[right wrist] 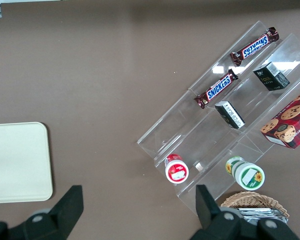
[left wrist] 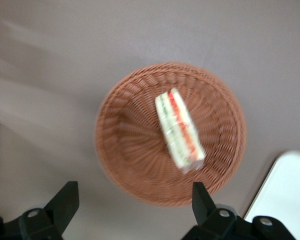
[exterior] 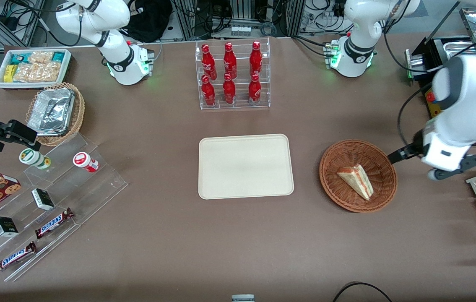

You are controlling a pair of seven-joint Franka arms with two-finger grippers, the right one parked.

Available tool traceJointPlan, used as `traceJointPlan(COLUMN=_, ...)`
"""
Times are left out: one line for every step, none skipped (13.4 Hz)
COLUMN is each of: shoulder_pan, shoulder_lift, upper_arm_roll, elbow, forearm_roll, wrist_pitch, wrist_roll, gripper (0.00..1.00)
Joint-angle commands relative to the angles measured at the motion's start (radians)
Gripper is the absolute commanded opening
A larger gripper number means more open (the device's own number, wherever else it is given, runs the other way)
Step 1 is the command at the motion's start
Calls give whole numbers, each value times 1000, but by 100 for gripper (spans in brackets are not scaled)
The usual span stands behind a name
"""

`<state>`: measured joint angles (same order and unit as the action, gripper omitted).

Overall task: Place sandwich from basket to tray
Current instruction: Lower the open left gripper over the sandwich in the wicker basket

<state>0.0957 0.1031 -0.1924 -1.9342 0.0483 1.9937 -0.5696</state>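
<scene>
One wrapped sandwich, a small triangular wedge of white bread with orange-red and pale green filling in clear wrap, lay inside the round reddish-brown woven wicker basket, right of centre in the front view. It rested on the basket floor, toward the side nearer the front camera, with bare weave visible round it.

Flat cream-beige rectangular tray sat mid-frame, beside the basket but apart from it, nothing on it.

Left arm's gripper was at the right edge of the front view, its dark fingers reaching in over the basket's rim from the working arm's end of the table. Height above the basket could not be judged from that view. In the left wrist view the two black fingers stood wide apart with nothing between them; the sandwich and basket showed below them, untouched.

Step in hand, as judged: the approach to the pick. No grasp made, sandwich not yet lifted.

Next move would seem to call for centring over the wedge, turning the wrist so the fingers straddle the narrow bread faces rather than the long slanted length, then descending inside the rim. Wrap looked slick and the bread soft, so a gentle close low on the wedge seemed wise.
</scene>
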Motion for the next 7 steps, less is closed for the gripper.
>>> traceJointPlan(shoulder_pan=1, shoulder_lift=-57, upper_arm_roll=-44, elbow=-181, forearm_roll=11, wrist_pitch=188, wrist_roll=-218, gripper=100)
traceJointPlan(shoulder_pan=1, shoulder_lift=-56, upper_arm_roll=-50, elbow=-227, forearm_roll=12, wrist_pitch=253, wrist_roll=-264, gripper=100)
traceJointPlan(shoulder_pan=1, shoulder_lift=-52, upper_arm_roll=-52, elbow=-262, forearm_roll=13, wrist_pitch=299, wrist_roll=-306, gripper=100)
traceJointPlan(shoulder_pan=1, shoulder_lift=-40, upper_arm_roll=-53, elbow=-279, forearm_roll=12, wrist_pitch=322, wrist_roll=-318, gripper=100)
traceJointPlan(shoulder_pan=1, shoulder_lift=-14, upper_arm_roll=-64, elbow=-278, forearm_roll=12, wrist_pitch=327, wrist_roll=-326, gripper=100)
traceJointPlan(shoulder_pan=1, shoulder_lift=4, upper_arm_roll=-70, elbow=-278, forearm_roll=12, wrist_pitch=333, wrist_roll=-328, gripper=100)
traceJointPlan(shoulder_pan=1, shoulder_lift=19, upper_arm_roll=-71, elbow=-279, forearm_roll=12, wrist_pitch=356, wrist_roll=-329, gripper=100)
